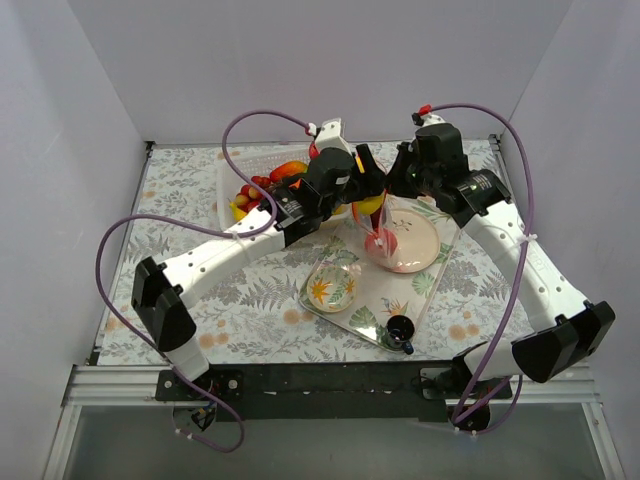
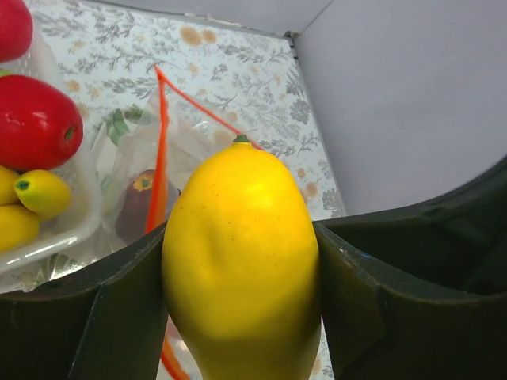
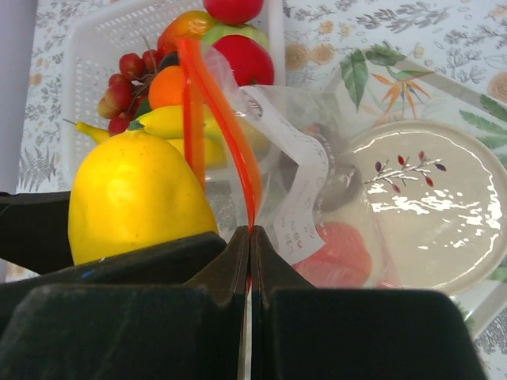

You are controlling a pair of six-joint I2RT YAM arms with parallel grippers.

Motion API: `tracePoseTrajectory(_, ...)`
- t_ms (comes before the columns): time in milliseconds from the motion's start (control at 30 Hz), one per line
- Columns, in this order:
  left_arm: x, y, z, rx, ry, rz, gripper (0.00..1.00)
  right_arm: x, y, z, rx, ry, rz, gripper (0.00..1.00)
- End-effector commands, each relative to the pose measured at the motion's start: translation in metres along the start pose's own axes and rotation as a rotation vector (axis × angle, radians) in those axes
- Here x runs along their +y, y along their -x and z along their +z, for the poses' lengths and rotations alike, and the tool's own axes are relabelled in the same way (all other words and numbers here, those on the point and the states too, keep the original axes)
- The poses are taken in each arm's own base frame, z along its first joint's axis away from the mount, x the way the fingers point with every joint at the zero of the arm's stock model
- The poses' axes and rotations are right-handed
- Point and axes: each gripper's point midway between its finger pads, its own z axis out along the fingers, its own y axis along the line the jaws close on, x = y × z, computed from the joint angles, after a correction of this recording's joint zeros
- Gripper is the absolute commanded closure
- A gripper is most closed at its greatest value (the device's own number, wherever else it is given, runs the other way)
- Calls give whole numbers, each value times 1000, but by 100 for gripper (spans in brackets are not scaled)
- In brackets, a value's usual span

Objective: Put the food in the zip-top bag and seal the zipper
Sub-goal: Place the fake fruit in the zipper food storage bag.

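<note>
My left gripper [image 2: 242,317] is shut on a yellow lemon-shaped toy fruit [image 2: 242,261], held above the open mouth of the clear zip-top bag [image 2: 150,170]. The fruit also shows in the right wrist view [image 3: 135,198] and the top view [image 1: 369,204]. My right gripper [image 3: 250,237] is shut on the bag's red-orange zipper strip [image 3: 230,127] and holds the mouth up. Inside the bag [image 3: 317,198] lie a red piece [image 3: 337,253] and a dark piece [image 2: 142,202]. More food fills the white basket [image 3: 95,39]: red apples [image 2: 36,123], yellow pieces [image 2: 43,192], grapes [image 3: 127,87].
A clear leaf-patterned tray [image 1: 425,285] holds a pinkish plate [image 1: 415,240], a small floral bowl [image 1: 331,286] and a dark cup [image 1: 400,328]. The white basket [image 1: 232,175] stands at the back left. White walls close in the back and both sides.
</note>
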Motion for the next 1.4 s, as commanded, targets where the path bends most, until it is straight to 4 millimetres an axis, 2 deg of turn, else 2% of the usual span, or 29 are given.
tracePoseTrajectory(0,6,-5,8,-61,86,-94,66,16,24,-11,-78,45,29,99)
tracePoseTrajectory(67,12,-11,10,-78,113,-105,66,17,27,-15,-85,42,31,99)
tracePoseTrajectory(200,9,-12,12,-129,127,-101,62,21,28,-20,-83,62,39,99)
tracePoseTrajectory(433,3,-24,20,-150,153,-75,42,21,29,-25,-89,61,49,99)
tracePoseTrajectory(467,3,-26,21,-151,157,-71,31,21,30,-25,-89,61,49,99)
tracePoseTrajectory(567,3,-30,23,-145,161,-68,27,22,30,-26,-89,61,49,99)
tracePoseTrajectory(700,3,-33,24,-147,155,-74,16,22,31,-26,-89,61,49,99)
tracePoseTrajectory(900,-4,-25,16,-153,132,-76,13,19,36,-28,-103,42,26,99)
tracePoseTrajectory(933,-3,-21,13,-159,134,-74,14,18,42,-31,-121,30,12,99)
tracePoseTrajectory(967,-2,-9,4,-186,144,-73,15,13,46,-34,-131,2,-2,99)
tracePoseTrajectory(1033,11,0,-8,-205,197,-33,15,-13,55,-38,-145,-103,-23,99)
tracePoseTrajectory(1067,14,14,-20,-230,207,-35,15,-17,60,-46,-161,-98,-22,99)
tracePoseTrajectory(1100,30,18,-24,-235,254,-17,16,-21,65,-50,-174,-98,-20,99)
tracePoseTrajectory(1133,36,24,-28,-238,263,-10,16,-28,71,-54,-191,-108,-17,99)
tracePoseTrajectory(1167,41,33,-35,-248,268,-14,16,-27,74,-58,-204,-104,-20,99)
tracePoseTrajectory(1200,57,38,-36,-252,303,-5,17,-26,76,-62,-211,-101,-22,99)
tracePoseTrajectory(1267,72,49,-38,-259,338,16,16,-23,75,-63,-207,-84,-25,99)
tracePoseTrajectory(1300,91,58,-38,-263,386,23,16,-23,74,-63,-202,-82,-26,99)
tracePoseTrajectory(1367,107,69,-40,-273,428,53,14,-22,74,-64,-209,-73,-28,99)
